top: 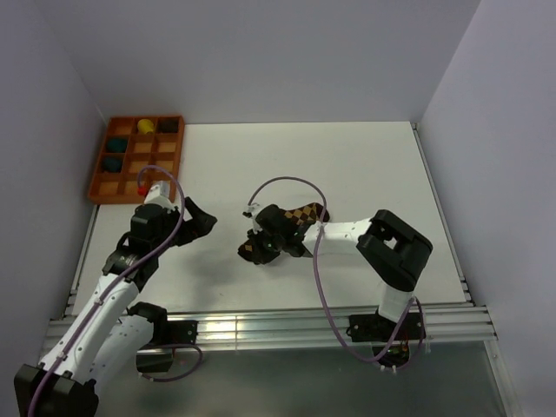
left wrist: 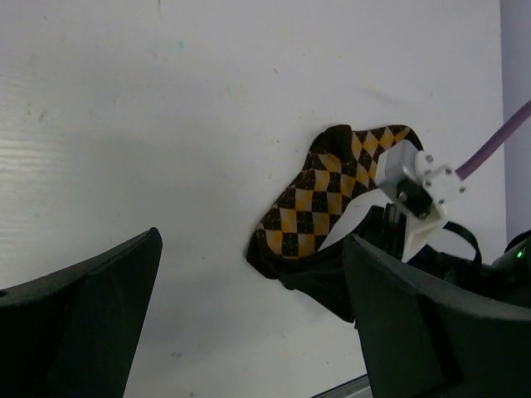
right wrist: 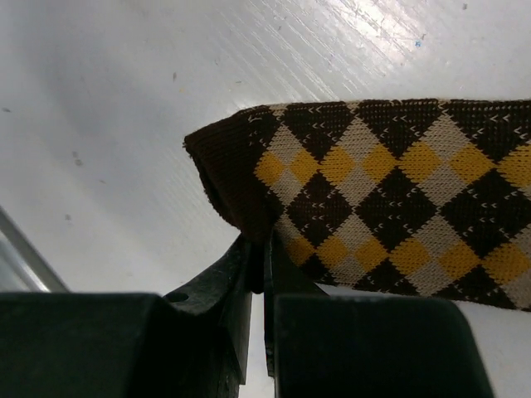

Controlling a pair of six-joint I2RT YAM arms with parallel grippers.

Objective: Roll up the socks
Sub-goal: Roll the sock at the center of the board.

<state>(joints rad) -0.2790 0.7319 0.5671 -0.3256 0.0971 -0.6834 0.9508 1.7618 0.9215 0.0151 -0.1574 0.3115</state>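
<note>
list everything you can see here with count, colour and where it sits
table: one, white, under everything
tray: one, orange, compartmented, far left corner of the table
teal sock balls: two, teal, tray's left column, one behind the other
yellow sock ball: one, yellow, tray's far row
dark item: one, dark, far row beside the yellow ball, too small to identify
socks: count unclear, dark-brown and tan argyle, laid out flat mid-table
left gripper: one, black, open, left of the socks, apart from them
right gripper: one, black, shut on the socks' dark edge
cables: two, purple, one along each arm
</note>
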